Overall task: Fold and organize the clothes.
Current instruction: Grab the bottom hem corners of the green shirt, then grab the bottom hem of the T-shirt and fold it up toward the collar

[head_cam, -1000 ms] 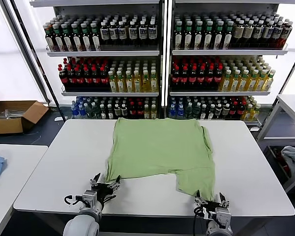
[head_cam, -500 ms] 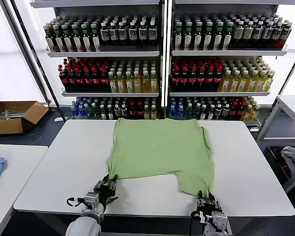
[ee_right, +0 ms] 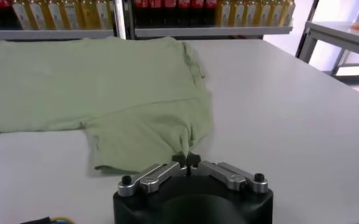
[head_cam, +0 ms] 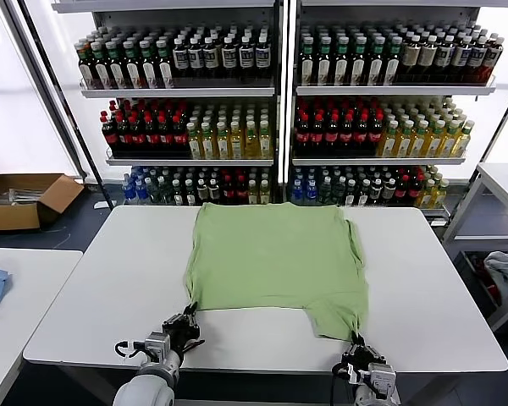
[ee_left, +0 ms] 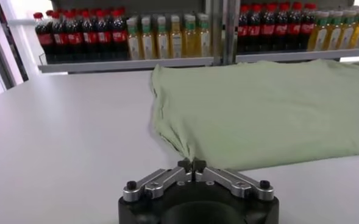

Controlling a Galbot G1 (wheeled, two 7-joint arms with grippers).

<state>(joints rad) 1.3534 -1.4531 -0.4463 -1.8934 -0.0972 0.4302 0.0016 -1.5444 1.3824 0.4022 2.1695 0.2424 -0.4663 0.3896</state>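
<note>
**Both corners pinched: lift evenly and carry the fold square**

You have the light green polo shirt (head_cam: 275,258) lying flat on the white bench (head_cam: 102,288), its far edge toward the bottle shelves (head_cam: 275,101) and its near edge facing you. The near edge is uneven: one portion hangs closer to you on your right side, so the two grip points do not sit level.

Your left end effector (head_cam: 184,323) is at the near left corner, fingers drawn together on a peak of fabric; the left wrist view shows the cloth rising into the closed tips (ee_left: 191,164). Your right end effector (head_cam: 357,342) is pinched the same way on the near right corner, with the cloth tented up into its tips (ee_right: 186,159).

To do this step well, I would judge the following matters:

- Raise both arms together, so the soft fabric does not twist or drag one side across the bench.
- Keep the span between the grips taut enough to hold a straight leading edge, without stretching.
- Each pinch holds only a small tip of cloth, so move slowly; a jerk could pull it free.
- Carry the near edge toward the far edge, and allow for the longer right portion when you line things up.
</note>
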